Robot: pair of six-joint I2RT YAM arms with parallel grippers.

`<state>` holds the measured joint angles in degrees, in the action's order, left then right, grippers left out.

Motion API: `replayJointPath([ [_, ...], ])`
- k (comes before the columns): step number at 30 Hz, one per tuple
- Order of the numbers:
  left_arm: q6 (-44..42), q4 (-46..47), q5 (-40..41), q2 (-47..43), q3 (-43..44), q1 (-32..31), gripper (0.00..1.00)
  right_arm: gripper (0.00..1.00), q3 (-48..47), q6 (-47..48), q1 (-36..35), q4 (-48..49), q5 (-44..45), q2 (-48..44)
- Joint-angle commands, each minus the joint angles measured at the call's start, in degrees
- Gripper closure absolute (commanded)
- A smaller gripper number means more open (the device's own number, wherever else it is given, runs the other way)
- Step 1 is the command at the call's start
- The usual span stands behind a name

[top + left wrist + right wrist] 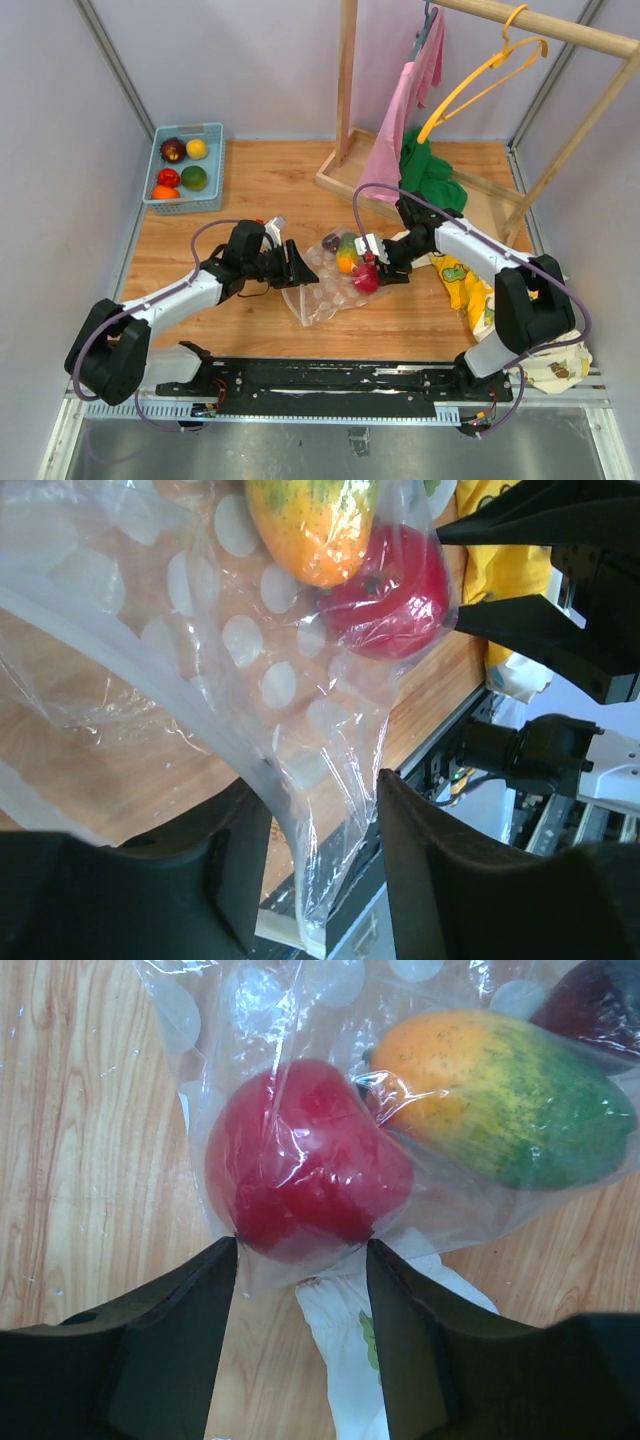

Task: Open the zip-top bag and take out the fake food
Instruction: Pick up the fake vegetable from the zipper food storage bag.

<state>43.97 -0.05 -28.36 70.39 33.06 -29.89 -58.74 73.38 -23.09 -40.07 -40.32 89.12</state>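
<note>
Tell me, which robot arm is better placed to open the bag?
Probably left. The left gripper straddles the zip-top bag at its white zip strip, where it opens. The right gripper is at the other end, around the red fruit.

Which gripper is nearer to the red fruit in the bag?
Right. The right gripper has its fingertips on either side of the red fruit, outside the zip-top bag plastic. The left gripper is at the bag's opposite end, film between its open fingers, away from the fruit.
</note>
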Motion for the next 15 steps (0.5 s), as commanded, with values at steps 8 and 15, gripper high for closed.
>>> replayJointPath([
  [8, -3.8, 3.1, -4.1, 7.8, 5.4, -0.6, 0.82, 0.96, -0.8, -4.0, -0.7, -0.3, 0.2, 3.7],
  [15, -6.5, 6.0, -5.5, 10.2, 7.4, -0.3, 0.92, 0.99, -2.4, -11.7, 0.9, 2.6, 3.0, 4.0],
])
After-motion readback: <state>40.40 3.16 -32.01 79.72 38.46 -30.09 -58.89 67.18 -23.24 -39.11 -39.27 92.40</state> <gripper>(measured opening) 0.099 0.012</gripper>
